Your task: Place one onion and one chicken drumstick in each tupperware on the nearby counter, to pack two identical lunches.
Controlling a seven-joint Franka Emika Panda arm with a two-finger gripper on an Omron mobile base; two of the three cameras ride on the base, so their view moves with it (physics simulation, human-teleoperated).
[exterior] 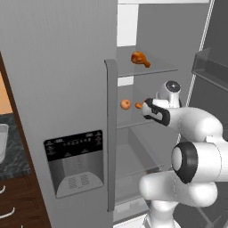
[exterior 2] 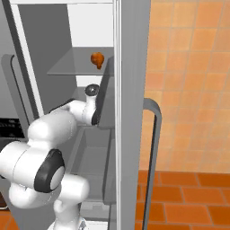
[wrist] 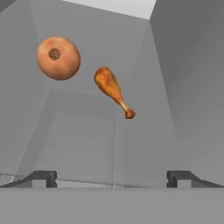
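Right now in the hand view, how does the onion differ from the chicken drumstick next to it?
The onion is a round ball; the chicken drumstick is elongated, tapering to a thin bone tip. The onion is paler orange; the drumstick is darker, glazed brown-orange. Both sit apart inside the fridge, ahead of the open claw.

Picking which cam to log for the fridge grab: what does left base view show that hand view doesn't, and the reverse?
Left base view alone: a chicken drumstick on the upper shelf, the fridge's dispenser panel, a strip of counter at far left, and the arm reaching in.

Hand view alone: the open pincer, its tips spread wide, short of the food.

Both: the onion and, beside it, the middle-shelf drumstick, partly hidden behind the hand in the left base view.
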